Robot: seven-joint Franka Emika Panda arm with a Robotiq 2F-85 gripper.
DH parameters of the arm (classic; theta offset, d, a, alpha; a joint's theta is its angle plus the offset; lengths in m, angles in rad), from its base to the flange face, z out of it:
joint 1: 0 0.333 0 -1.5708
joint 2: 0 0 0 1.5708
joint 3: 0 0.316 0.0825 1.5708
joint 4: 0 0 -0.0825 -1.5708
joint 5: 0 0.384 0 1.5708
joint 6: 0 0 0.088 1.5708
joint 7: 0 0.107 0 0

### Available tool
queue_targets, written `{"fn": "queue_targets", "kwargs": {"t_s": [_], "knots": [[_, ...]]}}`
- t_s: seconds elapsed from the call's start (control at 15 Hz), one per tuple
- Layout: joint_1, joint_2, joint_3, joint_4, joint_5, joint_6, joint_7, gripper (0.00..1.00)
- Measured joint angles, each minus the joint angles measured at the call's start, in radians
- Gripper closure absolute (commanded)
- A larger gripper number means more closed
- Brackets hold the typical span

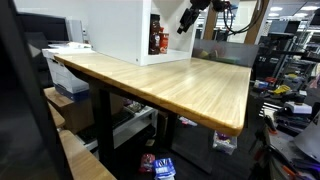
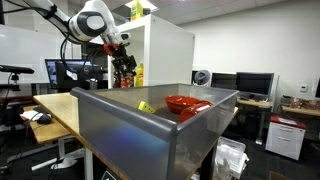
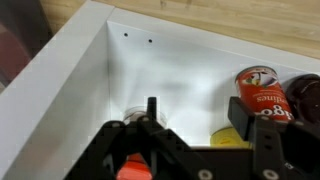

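My gripper point(image 3: 195, 115) is open and empty, with its fingers at the open front of a white cabinet point(image 3: 70, 80). Just past the right finger stands a red can point(image 3: 262, 92), with a dark container point(image 3: 305, 95) beside it. A yellow object point(image 3: 228, 137) lies low between the fingers. A pale clear object point(image 3: 128, 112) sits by the left finger. In both exterior views the gripper point(image 1: 187, 22) point(image 2: 122, 62) hangs at the cabinet's point(image 1: 120, 30) point(image 2: 170, 50) open side, near the red can point(image 1: 158, 40).
The cabinet stands on a long wooden table point(image 1: 180, 85). A grey bin point(image 2: 150, 130) fills the foreground of an exterior view, holding a red bowl point(image 2: 185, 104) and a yellow item point(image 2: 146, 106). Desks, monitors and clutter surround the table.
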Motion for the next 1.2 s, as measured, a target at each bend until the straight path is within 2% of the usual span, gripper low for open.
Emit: {"fn": "queue_targets", "kwargs": {"t_s": [0.2,0.53,0.87,1.2], "knots": [[-0.012,0.004,-0.006,-0.01,-0.004,0.03,0.014,0.71],[-0.014,0.043,-0.016,-0.041,-0.005,0.252,0.014,0.96],[-0.026,0.129,-0.017,-0.046,-0.044,0.441,0.025,1.0],[-0.037,0.197,-0.024,-0.012,-0.06,0.53,0.056,1.0]]}}
